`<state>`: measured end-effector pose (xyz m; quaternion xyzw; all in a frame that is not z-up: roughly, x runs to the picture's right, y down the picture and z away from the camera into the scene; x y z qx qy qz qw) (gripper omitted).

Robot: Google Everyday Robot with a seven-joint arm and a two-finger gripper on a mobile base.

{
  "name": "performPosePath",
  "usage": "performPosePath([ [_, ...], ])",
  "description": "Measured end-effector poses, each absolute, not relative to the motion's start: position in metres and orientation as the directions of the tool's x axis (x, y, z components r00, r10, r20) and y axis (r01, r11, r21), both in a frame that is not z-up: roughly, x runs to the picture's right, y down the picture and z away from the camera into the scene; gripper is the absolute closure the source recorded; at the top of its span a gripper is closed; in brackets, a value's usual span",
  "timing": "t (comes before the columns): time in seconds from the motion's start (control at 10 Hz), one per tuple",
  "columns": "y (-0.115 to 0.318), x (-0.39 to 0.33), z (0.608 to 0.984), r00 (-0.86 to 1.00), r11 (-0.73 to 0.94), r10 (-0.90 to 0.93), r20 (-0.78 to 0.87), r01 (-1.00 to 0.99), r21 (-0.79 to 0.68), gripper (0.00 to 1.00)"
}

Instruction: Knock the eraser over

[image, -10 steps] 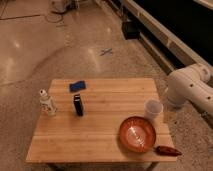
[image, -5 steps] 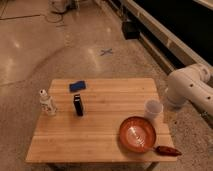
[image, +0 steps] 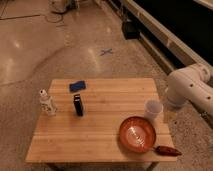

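The eraser (image: 78, 105), a small black block with a thin pale band near its top, stands upright on the left half of the wooden table (image: 100, 127). The white robot arm (image: 190, 90) reaches in from the right edge of the view, beyond the table's right side, far from the eraser. The gripper's pale fingers show faintly below the arm's end.
A flat blue pad (image: 77, 86) lies behind the eraser. A small white bottle (image: 47, 103) stands at the left. A white cup (image: 153, 109), an orange-red bowl (image: 136, 134) and a reddish object (image: 167, 150) sit at the right. A blue cross (image: 105, 51) marks the floor.
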<state>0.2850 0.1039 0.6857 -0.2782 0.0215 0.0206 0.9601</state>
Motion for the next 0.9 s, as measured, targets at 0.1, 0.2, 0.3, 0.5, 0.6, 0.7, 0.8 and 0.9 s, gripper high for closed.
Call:
performPosePath([
  [0.1, 0.100, 0.276, 0.693, 0.999, 0.843, 0.002, -0.043, -0.024, -0.537, 0.35],
  [0.2, 0.096, 0.264, 0.700, 0.999, 0.844, -0.022, -0.029, 0.003, -0.537, 0.35],
  [0.3, 0.095, 0.252, 0.705, 0.999, 0.840, -0.051, -0.017, 0.034, -0.541, 0.35],
  [0.5, 0.101, 0.216, 0.713, 0.993, 0.823, -0.115, 0.029, 0.111, -0.557, 0.35],
  [0.6, 0.108, 0.196, 0.714, 0.988, 0.810, -0.145, 0.057, 0.152, -0.566, 0.35],
  [0.7, 0.115, 0.176, 0.713, 0.980, 0.797, -0.180, 0.088, 0.197, -0.571, 0.35],
  [0.8, 0.123, 0.150, 0.713, 0.967, 0.780, -0.220, 0.125, 0.252, -0.574, 0.35],
  [0.9, 0.126, 0.127, 0.714, 0.955, 0.767, -0.251, 0.157, 0.295, -0.570, 0.35],
])
